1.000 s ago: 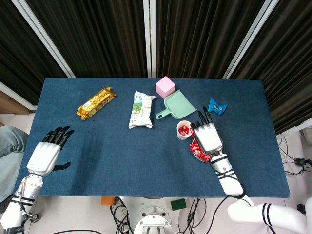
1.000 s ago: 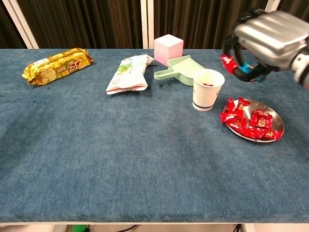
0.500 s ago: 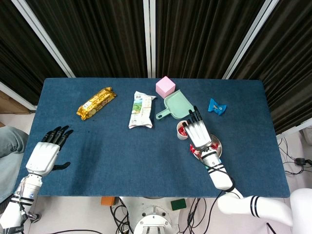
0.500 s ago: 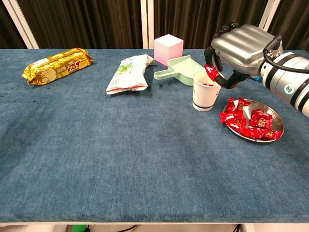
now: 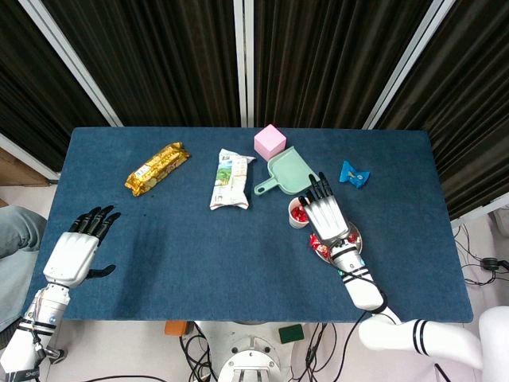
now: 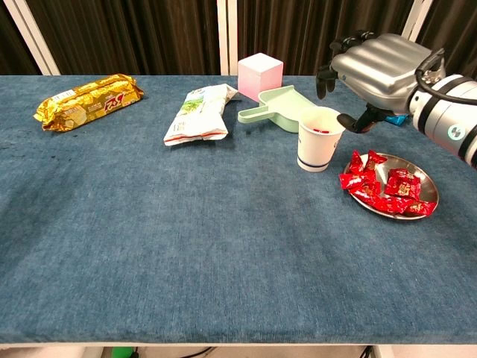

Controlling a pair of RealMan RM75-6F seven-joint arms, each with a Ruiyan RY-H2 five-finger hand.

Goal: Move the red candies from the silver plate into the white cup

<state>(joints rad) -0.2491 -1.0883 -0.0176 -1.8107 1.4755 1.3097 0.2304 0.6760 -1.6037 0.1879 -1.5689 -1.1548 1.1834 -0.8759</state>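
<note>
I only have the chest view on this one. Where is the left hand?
Observer: The left hand is at the table's near left corner, fingers spread, holding nothing.
Operator: How much is in the cup?
Observer: From above, the cup has a few red candies in it.
Operator: Anything hidden behind the right hand?
Observer: A blue packet lies beyond the right hand, apart from it.

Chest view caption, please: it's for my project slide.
Right hand open above white cup, red candies waiting on silver plate.
</note>
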